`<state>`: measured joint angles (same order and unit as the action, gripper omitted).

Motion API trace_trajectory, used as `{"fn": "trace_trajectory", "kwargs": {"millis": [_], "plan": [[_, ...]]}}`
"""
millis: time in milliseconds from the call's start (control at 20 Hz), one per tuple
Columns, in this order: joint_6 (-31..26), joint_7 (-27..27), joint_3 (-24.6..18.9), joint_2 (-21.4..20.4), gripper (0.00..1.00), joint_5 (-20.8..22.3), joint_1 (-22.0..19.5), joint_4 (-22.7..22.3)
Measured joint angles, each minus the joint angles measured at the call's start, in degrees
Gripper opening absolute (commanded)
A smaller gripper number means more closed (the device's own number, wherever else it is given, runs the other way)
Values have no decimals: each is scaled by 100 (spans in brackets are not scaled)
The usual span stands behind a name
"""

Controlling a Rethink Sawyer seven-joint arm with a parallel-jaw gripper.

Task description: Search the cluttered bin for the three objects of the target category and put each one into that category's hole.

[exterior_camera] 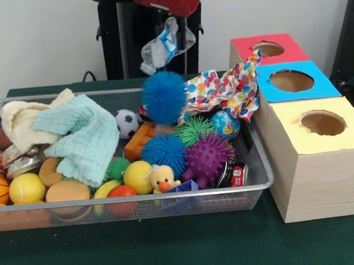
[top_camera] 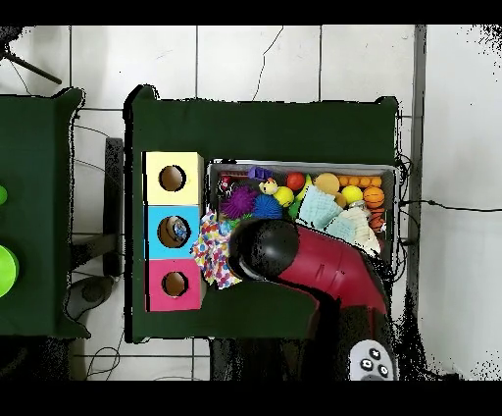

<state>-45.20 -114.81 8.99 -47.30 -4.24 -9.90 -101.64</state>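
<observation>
While my pincer hung raised above the bin, pinching a crumpled plastic bottle by its top, I judged it light, crackly and slippery, safest held at that stiffer neck.

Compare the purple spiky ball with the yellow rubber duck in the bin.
The purple spiky ball is covered in soft spikes; the yellow rubber duck is smooth. The ball is one colour and round; the duck has an orange beak and a dark eye. The ball looks larger than the duck. Both lie at the bin's front edge, side by side.
</observation>
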Motion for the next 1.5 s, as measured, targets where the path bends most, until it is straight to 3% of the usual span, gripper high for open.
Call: {"fn": "trace_trajectory", "kwargs": {"millis": [300,650,1150,1500], "plan": [[-2,-99,141,-124,0,-373,570,-6],[-2,-337,246,-71,0,-760,942,-46],[22,-707,424,95,0,-1071,1261,-127],[559,-742,424,279,0,-1242,1233,-250]]}}
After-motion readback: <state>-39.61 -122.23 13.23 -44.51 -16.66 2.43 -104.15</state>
